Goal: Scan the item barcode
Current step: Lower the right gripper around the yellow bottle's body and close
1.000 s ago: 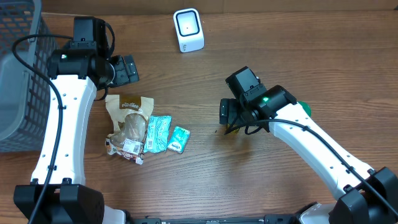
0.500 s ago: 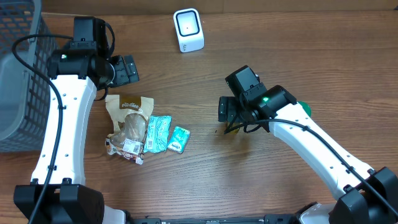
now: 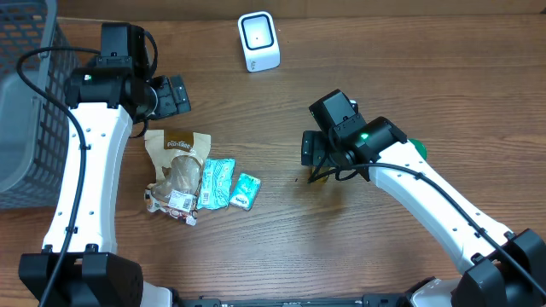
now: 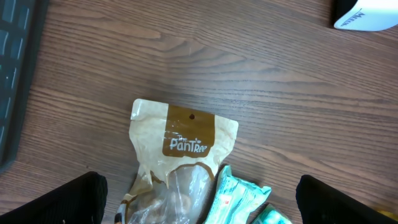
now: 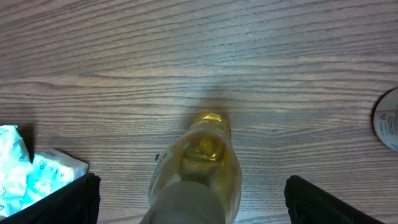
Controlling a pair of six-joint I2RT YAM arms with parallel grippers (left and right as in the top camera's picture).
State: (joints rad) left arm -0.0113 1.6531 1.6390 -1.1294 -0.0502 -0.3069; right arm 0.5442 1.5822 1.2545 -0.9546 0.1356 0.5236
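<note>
A small bottle of yellow liquid with a pale cap stands on the wooden table, its cap end toward the right wrist camera. My right gripper hangs over it, open, one dark finger well clear on each side and nothing gripped. From overhead the bottle pokes out under the right gripper. The white barcode scanner stands at the far middle of the table. My left gripper is open above a brown PanTree snack bag and holds nothing.
Two teal packets lie right of the snack bag. A dark wire basket fills the left edge. A green round thing sits behind the right arm. The scanner's corner shows at the left wrist view's top right.
</note>
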